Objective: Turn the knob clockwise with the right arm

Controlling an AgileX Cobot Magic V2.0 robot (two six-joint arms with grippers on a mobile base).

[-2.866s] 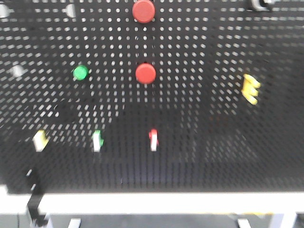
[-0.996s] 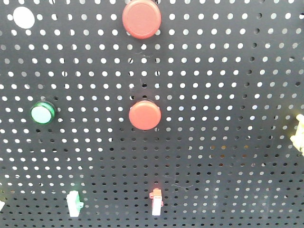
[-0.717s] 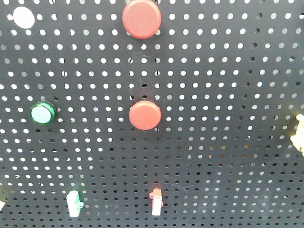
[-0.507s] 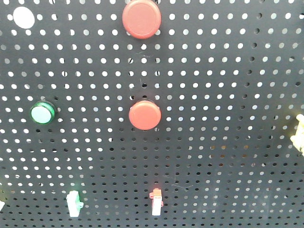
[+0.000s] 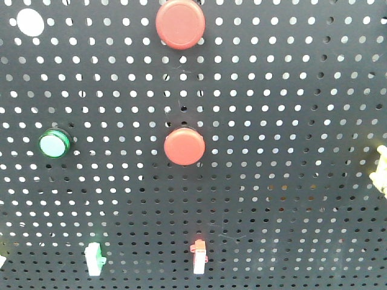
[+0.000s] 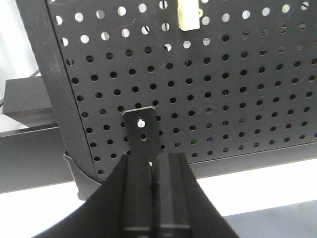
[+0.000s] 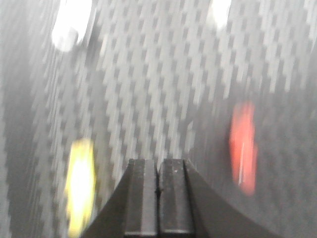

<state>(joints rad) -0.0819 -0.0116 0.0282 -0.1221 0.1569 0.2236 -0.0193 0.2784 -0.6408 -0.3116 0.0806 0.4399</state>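
The front view shows a black pegboard (image 5: 272, 90) with two red round buttons (image 5: 180, 24) (image 5: 184, 146), a green button (image 5: 54, 144) and a yellow fitting (image 5: 381, 169) cut off at the right edge. I cannot tell which fitting is the knob. Neither arm shows in the front view. My right gripper (image 7: 158, 166) is shut and empty, facing the board in a motion-blurred view, between a yellow blur (image 7: 80, 183) and a red blur (image 7: 242, 146). My left gripper (image 6: 153, 161) is shut and empty, just below a black bracket (image 6: 142, 130) on the board.
A white disc (image 5: 29, 22) sits at the board's top left. A green-and-white switch (image 5: 94, 260) and a red-and-white switch (image 5: 198, 257) sit low on the board. A cream switch (image 6: 189, 15) hangs above the left gripper. The board's frame post (image 6: 64, 99) stands left of it.
Since 2.9 s ago the front view has closed in on the pegboard, so the fittings look larger. Over the last second the front view has not changed.
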